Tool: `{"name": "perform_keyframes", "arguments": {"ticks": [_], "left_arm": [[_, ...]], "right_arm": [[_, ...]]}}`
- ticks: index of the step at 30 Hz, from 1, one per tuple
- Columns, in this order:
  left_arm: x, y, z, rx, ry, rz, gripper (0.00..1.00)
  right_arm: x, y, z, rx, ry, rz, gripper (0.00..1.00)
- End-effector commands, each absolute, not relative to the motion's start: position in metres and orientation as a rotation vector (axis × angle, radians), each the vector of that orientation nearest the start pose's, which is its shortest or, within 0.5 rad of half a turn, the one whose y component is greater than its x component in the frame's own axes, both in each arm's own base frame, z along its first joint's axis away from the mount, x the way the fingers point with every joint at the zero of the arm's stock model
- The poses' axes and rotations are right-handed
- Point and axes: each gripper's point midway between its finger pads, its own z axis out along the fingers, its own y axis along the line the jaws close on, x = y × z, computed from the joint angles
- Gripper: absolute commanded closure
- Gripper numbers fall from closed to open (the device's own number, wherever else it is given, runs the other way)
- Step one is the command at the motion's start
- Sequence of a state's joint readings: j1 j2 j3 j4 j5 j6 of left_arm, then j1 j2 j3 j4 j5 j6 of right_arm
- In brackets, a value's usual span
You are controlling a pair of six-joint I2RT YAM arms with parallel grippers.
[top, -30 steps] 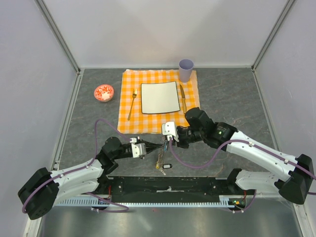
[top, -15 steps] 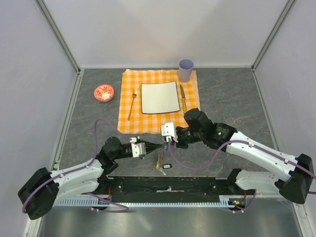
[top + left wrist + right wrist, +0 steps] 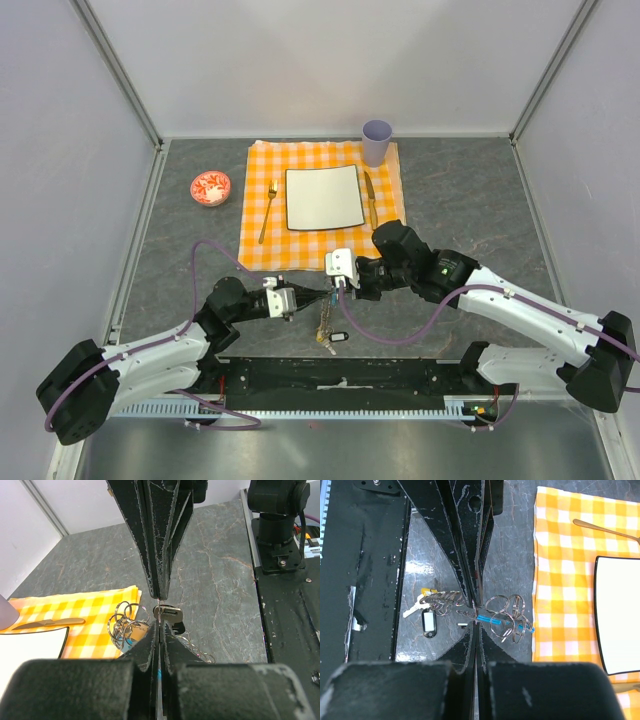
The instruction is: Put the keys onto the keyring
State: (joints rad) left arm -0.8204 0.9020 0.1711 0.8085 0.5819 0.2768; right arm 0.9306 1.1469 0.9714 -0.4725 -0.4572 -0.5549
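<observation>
From above, the left pincer [image 3: 318, 298] and right pincer [image 3: 338, 288] meet tip to tip, both squeezed shut, with the keys [image 3: 323, 338] on their near side. Left wrist: the keyring [image 3: 125, 624] sits on the cloth [image 3: 75, 605] side. Right wrist: the keys lie opposite; what is pinched, I cannot tell.
</observation>
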Motion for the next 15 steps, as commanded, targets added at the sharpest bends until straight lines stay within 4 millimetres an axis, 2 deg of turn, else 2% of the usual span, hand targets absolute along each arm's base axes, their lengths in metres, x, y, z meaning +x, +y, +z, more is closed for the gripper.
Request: {"name": "perform_keyframes", "arguments": {"ticks": [1, 15], "left_arm": [[0.1482, -0.2891, 0.2085, 1.151, 0.956, -0.873, 0.98], [0.1501, -0.2890, 0.2074, 1.149, 0.970, -0.870, 0.98]], "right_arm": [[0.1549, 0.3053, 0.2146, -1.665, 1.395, 0.699, 1.00], [0.1549, 0.3052, 0.2151, -1.665, 1.392, 0.698, 1.00]]}}
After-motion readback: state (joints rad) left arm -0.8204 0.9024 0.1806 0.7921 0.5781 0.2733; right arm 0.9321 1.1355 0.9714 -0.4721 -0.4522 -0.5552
